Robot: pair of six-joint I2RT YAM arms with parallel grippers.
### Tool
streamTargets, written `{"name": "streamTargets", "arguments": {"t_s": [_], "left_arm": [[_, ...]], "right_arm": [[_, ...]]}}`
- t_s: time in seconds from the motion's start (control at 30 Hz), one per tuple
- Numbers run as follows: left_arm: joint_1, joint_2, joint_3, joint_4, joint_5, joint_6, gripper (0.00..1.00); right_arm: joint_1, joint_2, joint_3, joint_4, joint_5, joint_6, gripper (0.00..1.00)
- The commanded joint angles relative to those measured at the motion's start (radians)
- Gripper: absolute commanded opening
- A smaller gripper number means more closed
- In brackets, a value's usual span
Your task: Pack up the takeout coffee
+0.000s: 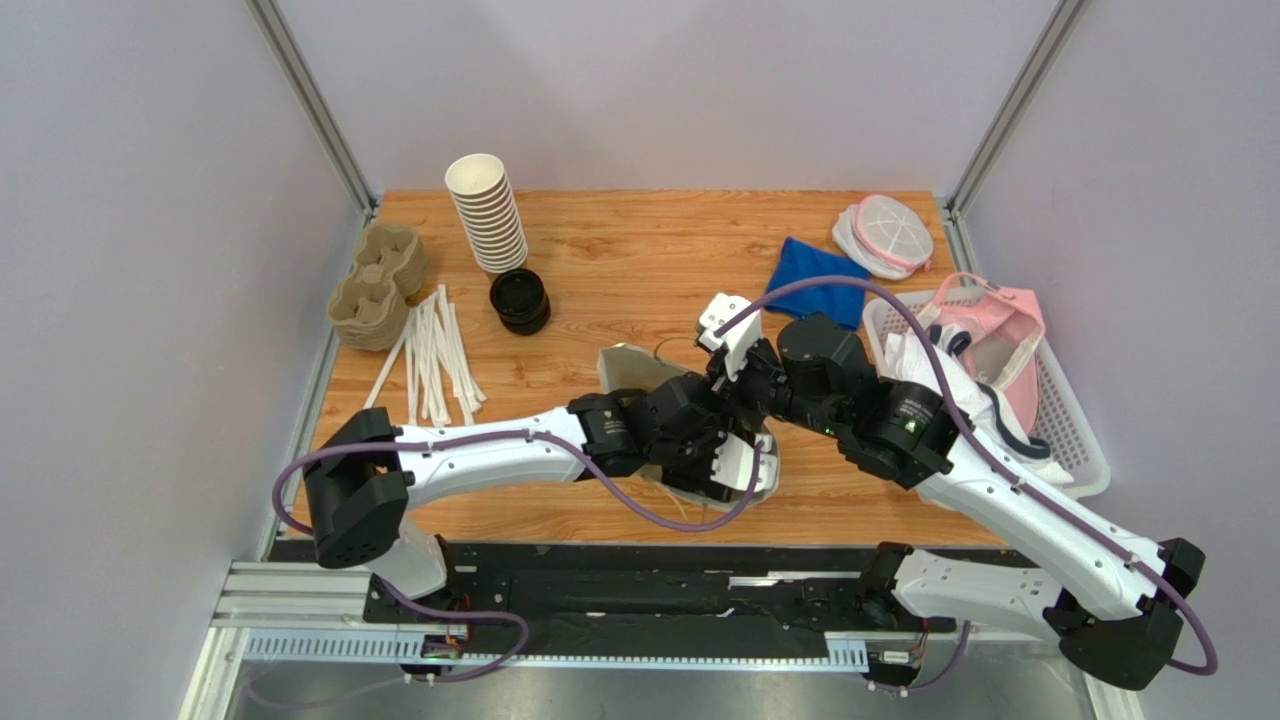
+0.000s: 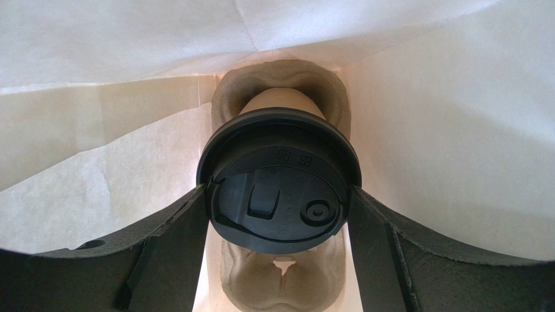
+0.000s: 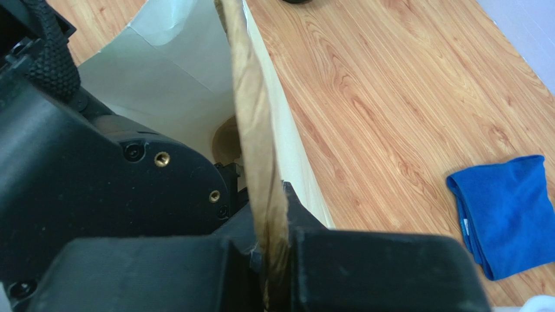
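The two arms lie nearest the lens in the top view, filling its bottom and middle, and they meet at centre over the bag (image 1: 631,368). The left gripper (image 1: 724,458) reaches down into the bag. The right gripper (image 1: 739,353) sits just above it, at the bag's mouth.

In the right wrist view the right gripper (image 3: 273,260) is clenched on the bag's brown edge. The paper strip runs up the frame from between its fingers at lower centre, so the mouth is held open.

The left wrist view looks inside, with pale bag walls on every side and a pulp carrier (image 2: 280,75) running down the centre. The coffee (image 2: 280,104) stands with its cup end in the carrier's upper pocket, apparently seated, though the base is hidden. The lower pocket is bare. The black lid (image 2: 280,188) faces the camera at mid-frame, and the left gripper's fingers (image 2: 176,247) touch its rim from lower left and lower right. The gripper is grasping the coffee at the lid, jaws wide because the lid is wide.

The step in hand looks like seating and letting go. It would go best with a press straight along the cup's axis until it stops. The jaws should then part only a little — the walls are close. The withdrawal should follow the same line so no finger catches the lid or drags paper. The right grip should not let go until the left is out.
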Motion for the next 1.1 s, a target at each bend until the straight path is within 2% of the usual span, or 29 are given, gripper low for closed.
{"name": "streamTargets", "arguments": {"t_s": [0.0,0.17,0.27,0.57,1.07], "left_arm": [[0.012,0.120,0.012,-0.151,0.091,0.021,0.17],[0.027,0.072,0.006,-0.114,0.082,0.022,0.12],[0.026,-0.056,0.026,-0.094,0.096,0.009,0.10],[0.018,-0.178,0.065,-0.171,0.077,0.002,0.11],[-0.006,-0.377,-0.128,-0.042,0.007,0.047,0.11]], "right_arm": [[0.013,0.005,0.028,0.023,-0.172,0.021,0.00],[0.008,-0.001,0.023,0.023,-0.160,0.005,0.00],[0.008,-0.011,0.017,0.026,-0.134,-0.015,0.00],[0.010,-0.035,-0.015,0.078,-0.063,-0.077,0.00],[0.036,-0.063,-0.062,0.117,0.073,-0.158,0.00]]}}
